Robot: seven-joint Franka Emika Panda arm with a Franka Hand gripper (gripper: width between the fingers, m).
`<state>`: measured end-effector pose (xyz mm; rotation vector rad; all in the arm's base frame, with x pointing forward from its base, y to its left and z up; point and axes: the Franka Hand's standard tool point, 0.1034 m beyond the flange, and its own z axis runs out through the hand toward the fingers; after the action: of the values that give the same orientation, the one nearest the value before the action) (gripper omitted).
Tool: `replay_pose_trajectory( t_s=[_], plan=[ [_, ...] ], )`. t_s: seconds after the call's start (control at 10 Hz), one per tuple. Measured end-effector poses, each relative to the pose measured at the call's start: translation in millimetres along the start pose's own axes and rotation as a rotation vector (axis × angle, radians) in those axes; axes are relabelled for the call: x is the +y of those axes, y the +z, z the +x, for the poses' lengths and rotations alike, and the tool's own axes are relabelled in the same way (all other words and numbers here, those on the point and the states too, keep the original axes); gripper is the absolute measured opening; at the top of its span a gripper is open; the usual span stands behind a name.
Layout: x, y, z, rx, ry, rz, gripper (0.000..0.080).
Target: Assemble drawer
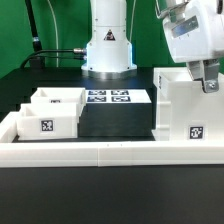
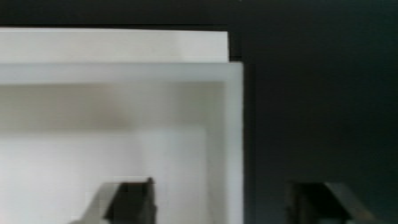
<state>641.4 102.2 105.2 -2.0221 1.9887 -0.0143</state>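
Note:
The large white boxy housing (image 1: 185, 110) of the drawer stands at the exterior view's right, with a square tag on its front. Two small white trays (image 1: 45, 122) (image 1: 58, 98) sit at the exterior view's left, the nearer one showing a tag. My gripper (image 1: 208, 82) hangs over the housing's near front wall. In the wrist view the gripper (image 2: 228, 202) is open. One dark finger (image 2: 128, 200) is over the housing's white inside (image 2: 125, 120), the other (image 2: 329, 200) over the dark table outside. The wall edge runs between them, untouched.
The marker board (image 1: 108, 97) lies flat at the back middle, in front of the robot base (image 1: 108, 45). A long low white border wall (image 1: 110, 152) runs along the front and up the left side. Black table shows between trays and housing.

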Motion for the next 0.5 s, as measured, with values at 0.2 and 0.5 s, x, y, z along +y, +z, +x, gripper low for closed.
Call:
replay_pose_trajectory(
  t_s=[0.2,0.5],
  plan=[
    [-0.3,-0.2,-0.1,0.000,-0.001,0.001,0.0620],
    [-0.6,-0.3,-0.2,0.000,-0.001,0.002,0.0648]
  ],
)
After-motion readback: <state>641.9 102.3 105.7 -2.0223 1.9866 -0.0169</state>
